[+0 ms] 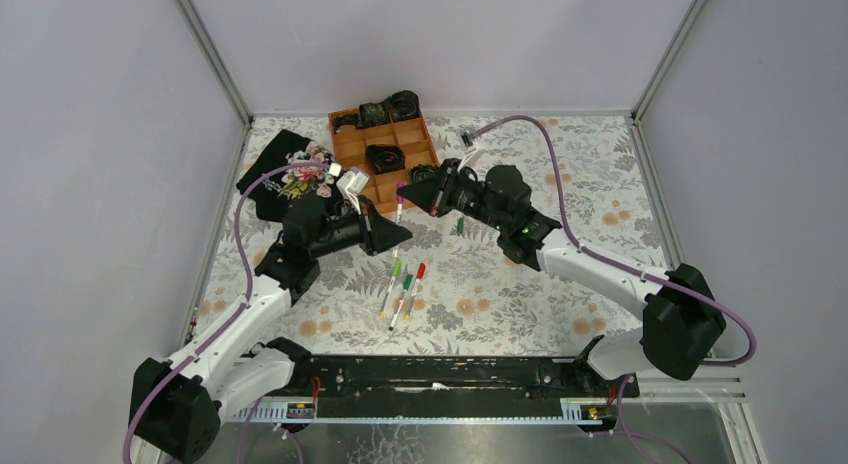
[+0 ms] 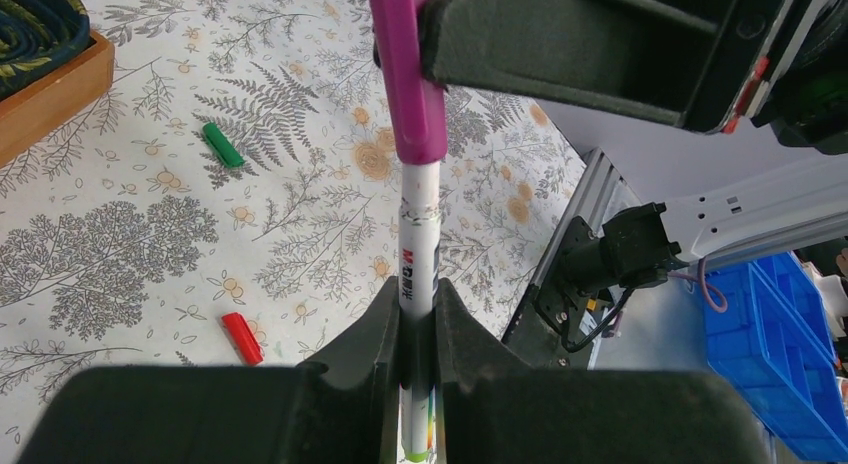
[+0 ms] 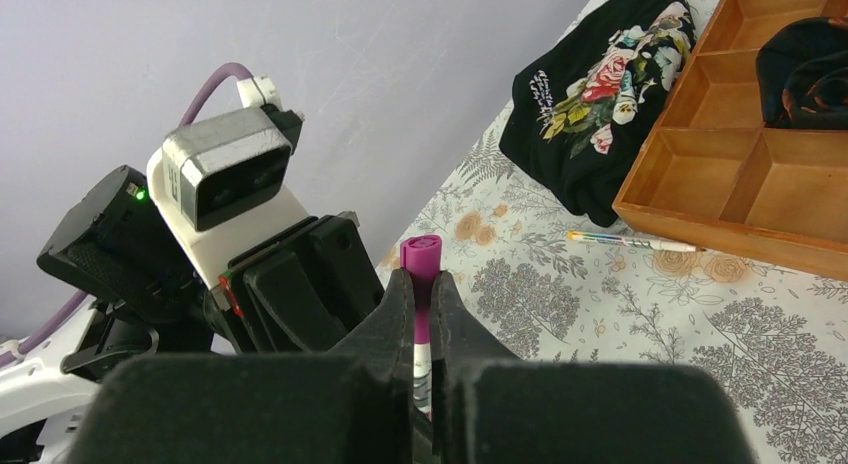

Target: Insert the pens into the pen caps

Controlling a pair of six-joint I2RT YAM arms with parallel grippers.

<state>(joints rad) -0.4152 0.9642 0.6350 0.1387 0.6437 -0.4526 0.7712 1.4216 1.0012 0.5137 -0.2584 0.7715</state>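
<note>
Item: slim white plastic pen barrel (image 2: 420, 246), clamped in our left claw (image 2: 418, 309) above the floral counter (image 2: 150, 234), its end in the mouth of the magenta plastic cap (image 2: 408, 74) pinched by our right claw (image 3: 422, 294); risk, we judge: off-axis push slips or bends it

Five pens (image 1: 388, 289), one magenta cap (image 2: 408, 74), two loose caps (image 2: 222, 144), one wooden tray (image 1: 350, 142), one black shirt (image 1: 270, 169)

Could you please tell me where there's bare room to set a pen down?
Free: right of the wooden tray, beyond the right arm; also between the loose pens and near rail. Crowded: between tray and pens.
</note>
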